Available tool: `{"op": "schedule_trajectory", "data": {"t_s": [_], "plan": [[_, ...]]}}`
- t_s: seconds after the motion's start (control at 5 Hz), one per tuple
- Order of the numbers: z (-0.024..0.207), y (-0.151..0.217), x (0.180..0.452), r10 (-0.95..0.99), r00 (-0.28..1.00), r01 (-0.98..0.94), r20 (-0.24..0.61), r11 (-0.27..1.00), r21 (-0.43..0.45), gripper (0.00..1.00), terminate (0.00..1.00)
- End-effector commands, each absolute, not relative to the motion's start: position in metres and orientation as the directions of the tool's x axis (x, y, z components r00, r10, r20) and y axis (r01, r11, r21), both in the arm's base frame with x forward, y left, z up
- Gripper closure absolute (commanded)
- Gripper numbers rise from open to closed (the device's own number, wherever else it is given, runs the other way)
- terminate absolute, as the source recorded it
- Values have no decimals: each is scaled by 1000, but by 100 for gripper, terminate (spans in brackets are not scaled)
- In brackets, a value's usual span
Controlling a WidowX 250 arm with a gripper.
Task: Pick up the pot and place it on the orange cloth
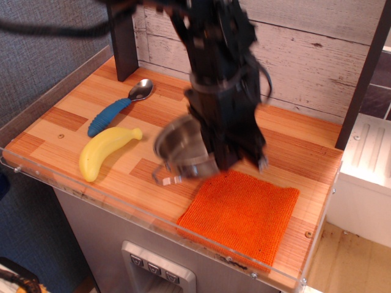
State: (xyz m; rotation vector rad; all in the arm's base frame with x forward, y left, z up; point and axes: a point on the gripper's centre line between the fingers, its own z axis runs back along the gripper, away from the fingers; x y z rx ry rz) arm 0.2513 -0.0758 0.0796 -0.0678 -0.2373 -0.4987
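Note:
The shiny steel pot hangs tilted in the air, blurred by motion, above the table just left of the orange cloth's far-left corner. My gripper is shut on the pot's right rim and holds it up; its fingertips are partly hidden by the pot and by blur. One wire loop handle points down toward the front. The square orange knitted cloth lies flat at the front right of the wooden table, partly under the gripper.
A yellow banana and a metal spoon with a blue handle lie at the left. A dark post stands at the back left, a plank wall behind, a clear rim along the table's front edge.

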Motion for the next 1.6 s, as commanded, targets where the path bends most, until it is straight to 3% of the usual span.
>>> {"op": "schedule_trajectory", "data": {"t_s": [0.0, 0.4, 0.8, 1.2, 1.4], "plan": [[75, -110, 223, -566, 776, 585, 277, 811, 21, 100, 0], [67, -128, 222, -583, 766, 601, 271, 799, 22, 100, 0], [61, -114, 229, -562, 793, 567, 235, 822, 51, 100, 0], [53, -106, 230, -556, 805, 564, 208, 825, 24, 100, 0], [55, -111, 228, -567, 794, 580, 219, 814, 3, 0, 0]]}}
